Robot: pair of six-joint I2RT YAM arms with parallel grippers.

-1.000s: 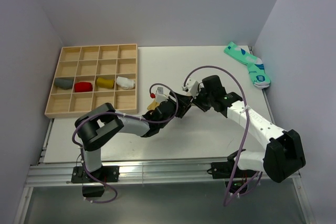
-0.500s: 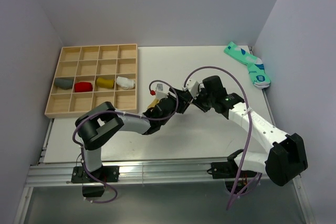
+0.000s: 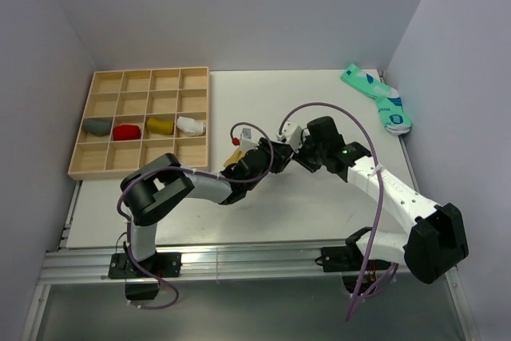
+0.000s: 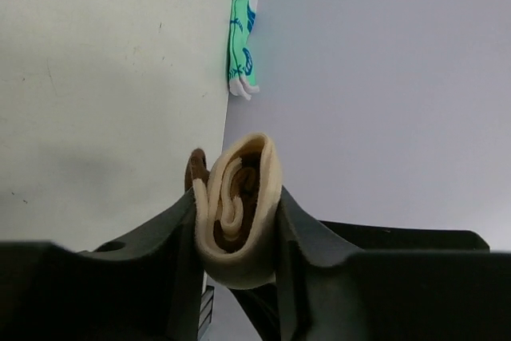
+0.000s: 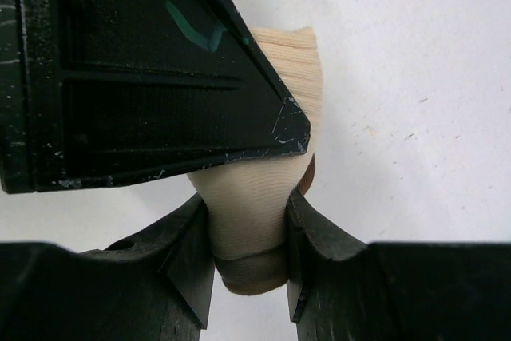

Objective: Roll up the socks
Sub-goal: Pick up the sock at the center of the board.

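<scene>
The beige sock with dark brown bands is rolled into a tight spiral and both grippers pinch it at the middle of the table. My left gripper is shut on the roll's end, where the spiral shows. My right gripper is shut on the same roll from the other side, partly behind the left gripper's black body. In the top view the two grippers meet and hide most of the sock. A mustard-yellow rolled sock lies in the wooden tray.
The wooden compartment tray at the left also holds grey, red and white rolled socks in one row. A green patterned sock pair lies at the far right corner; it also shows in the left wrist view.
The left gripper has closed on the beige roll. The right gripper stays shut on the beige roll.
</scene>
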